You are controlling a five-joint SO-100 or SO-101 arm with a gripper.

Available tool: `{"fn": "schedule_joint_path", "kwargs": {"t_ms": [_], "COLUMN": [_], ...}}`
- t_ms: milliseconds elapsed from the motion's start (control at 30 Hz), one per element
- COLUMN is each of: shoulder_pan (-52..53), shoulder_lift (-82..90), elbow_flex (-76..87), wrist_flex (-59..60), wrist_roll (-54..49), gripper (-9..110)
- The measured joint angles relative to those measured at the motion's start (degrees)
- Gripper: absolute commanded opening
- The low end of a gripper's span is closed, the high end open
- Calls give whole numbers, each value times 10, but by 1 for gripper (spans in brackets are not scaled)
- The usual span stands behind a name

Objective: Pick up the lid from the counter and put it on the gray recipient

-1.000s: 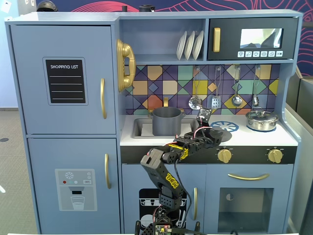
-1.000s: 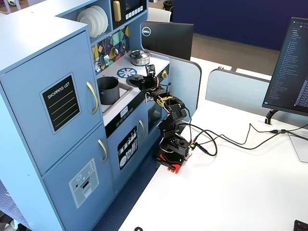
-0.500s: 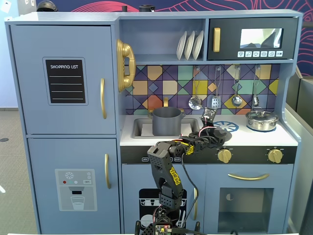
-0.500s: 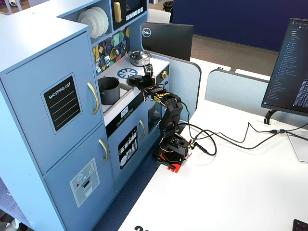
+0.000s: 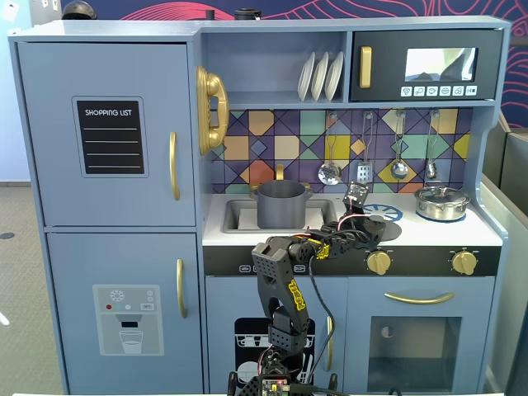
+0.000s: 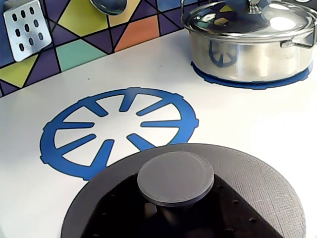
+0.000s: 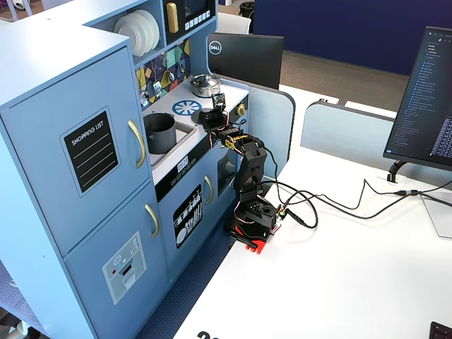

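The dark gray matte lid [image 6: 262,183] lies flat on the white counter, overlapping the front of a blue burner mark [image 6: 119,124]. Its round knob [image 6: 176,177] fills the bottom middle of the wrist view. My gripper [image 6: 173,210] reaches down onto it, with black jaws on both sides of the knob and pressed in under its cap. In a fixed view the lid [image 5: 384,230] sits under the gripper [image 5: 363,221]. The gray recipient [image 5: 280,205] stands open in the sink to the left; it also shows in the other fixed view [image 7: 159,132].
A shiny silver pot [image 6: 242,49] with its own lid stands on the back right burner, also seen in a fixed view [image 5: 441,202]. Utensils hang on the tiled back wall [image 5: 330,169]. The sink rim [image 5: 235,227] lies between lid and gray pot.
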Motion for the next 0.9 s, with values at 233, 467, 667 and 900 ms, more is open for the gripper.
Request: {"fn": "schedule_joint_path", "kwargs": {"t_ms": [233, 467, 667, 900], "shoulder_pan": [-6, -21, -28, -69], "shoulder_lift": [0, 10, 51, 104], "elbow_flex": [0, -42, -92, -166], "wrist_flex": [0, 29, 92, 185], "wrist_roll": [-29, -65, -86, -88], "gripper": [0, 0, 0, 0]}}
